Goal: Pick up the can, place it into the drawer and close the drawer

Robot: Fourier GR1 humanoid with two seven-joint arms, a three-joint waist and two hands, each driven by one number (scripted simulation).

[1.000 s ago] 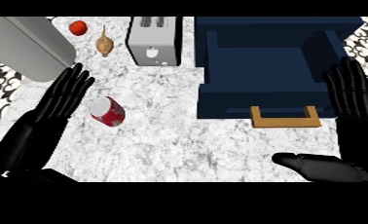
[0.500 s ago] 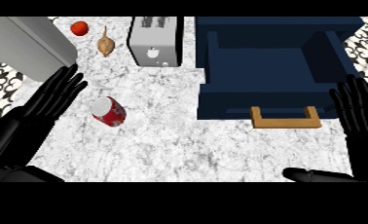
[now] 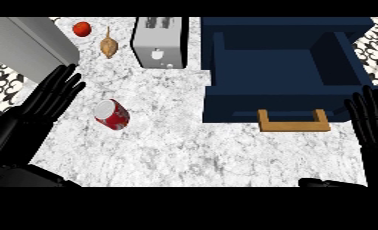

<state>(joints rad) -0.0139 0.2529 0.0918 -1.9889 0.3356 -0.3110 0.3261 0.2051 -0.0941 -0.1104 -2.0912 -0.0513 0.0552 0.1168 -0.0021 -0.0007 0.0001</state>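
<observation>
The left hand (image 3: 35, 114) and right hand (image 3: 367, 118), fingers straight, have drifted outward, away from the can (image 3: 112, 115).

One head view looks steeply down onto the counter (image 3: 184, 144) from above.

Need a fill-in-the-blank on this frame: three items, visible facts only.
1. The hand nearest the can is the robot's ____ one.
2. The navy drawer currently stands ____.
3. The can's body is white and ____.
Missing words: left; open; red.
</observation>
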